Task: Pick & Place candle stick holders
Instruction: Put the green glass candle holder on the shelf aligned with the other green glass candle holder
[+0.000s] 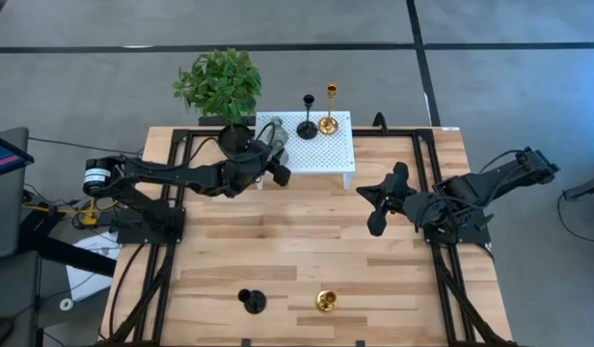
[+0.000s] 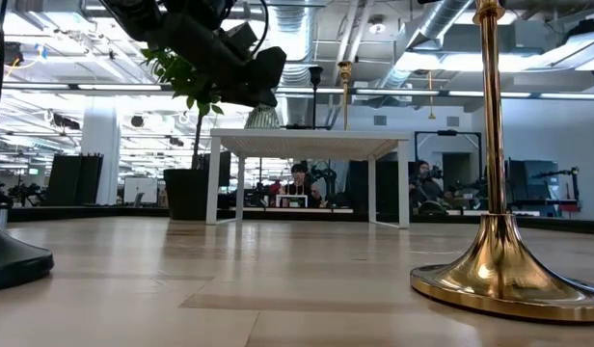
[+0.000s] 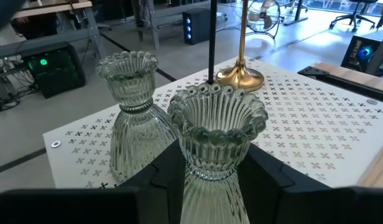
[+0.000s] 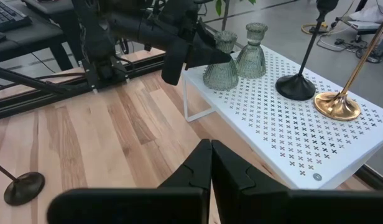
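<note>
Wooden counter (image 1: pixel 307 251) underlies both arms. Left gripper (image 1: pixel 275 162) clamps a ribbed grey-green glass candle holder (image 3: pixel 216 134) upright at the white perforated riser's (image 1: pixel 331 154) edge, beside its twin (image 3: pixel 130 93). Right gripper (image 1: pixel 379 204), fingers together and empty, waits farther off.

Wooden table (image 1: pixel 307 241) carries white perforated stand (image 1: pixel 326 149), black holder (image 1: pixel 252 302), gold holder (image 1: pixel 325 301).

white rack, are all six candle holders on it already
No: the white rack carries only four, while a black holder and a gold holder stand on the wooden table near its front edge.
</note>
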Robot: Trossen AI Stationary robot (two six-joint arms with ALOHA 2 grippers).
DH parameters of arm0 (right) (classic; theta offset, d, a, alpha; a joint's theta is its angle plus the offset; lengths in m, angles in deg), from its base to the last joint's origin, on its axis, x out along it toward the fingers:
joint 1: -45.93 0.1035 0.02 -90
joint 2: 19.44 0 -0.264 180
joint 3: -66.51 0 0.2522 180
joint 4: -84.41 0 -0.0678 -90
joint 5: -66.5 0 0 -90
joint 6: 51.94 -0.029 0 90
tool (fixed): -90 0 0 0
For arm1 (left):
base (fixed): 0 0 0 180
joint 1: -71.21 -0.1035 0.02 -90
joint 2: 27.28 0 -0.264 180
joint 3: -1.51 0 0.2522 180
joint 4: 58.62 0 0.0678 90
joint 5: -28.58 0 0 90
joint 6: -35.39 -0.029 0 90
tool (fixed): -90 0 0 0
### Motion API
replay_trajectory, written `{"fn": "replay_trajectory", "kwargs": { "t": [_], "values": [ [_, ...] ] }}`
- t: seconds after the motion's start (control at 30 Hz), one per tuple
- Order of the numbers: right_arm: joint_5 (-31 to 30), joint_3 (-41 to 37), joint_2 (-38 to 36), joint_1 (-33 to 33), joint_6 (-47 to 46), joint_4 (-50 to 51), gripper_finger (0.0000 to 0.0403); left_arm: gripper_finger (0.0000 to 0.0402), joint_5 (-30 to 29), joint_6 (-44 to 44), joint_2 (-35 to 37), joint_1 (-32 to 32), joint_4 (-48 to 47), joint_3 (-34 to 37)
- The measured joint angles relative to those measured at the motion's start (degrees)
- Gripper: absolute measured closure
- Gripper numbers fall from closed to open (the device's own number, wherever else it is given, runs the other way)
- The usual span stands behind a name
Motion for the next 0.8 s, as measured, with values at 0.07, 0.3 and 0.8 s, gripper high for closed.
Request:
{"fn": "replay_trajectory", "kwargs": {
  "t": [0.07,0.3,0.8],
  "values": [
    [0.00,0.00,0.01,0.00,0.00,0.00,0.0403,0.0287,0.00,-0.02,0.00,0.00,0.00,0.00],
    [0.02,0.00,0.01,0.00,0.00,0.00,0.0403,0.0235,-2.24,-0.36,-0.12,-0.78,-0.48,0.11],
    [0.20,0.00,0.01,0.00,-0.01,-0.13,0.0403,0.0209,-2.32,-0.24,-0.17,-0.61,-0.59,0.17]
  ]
}}
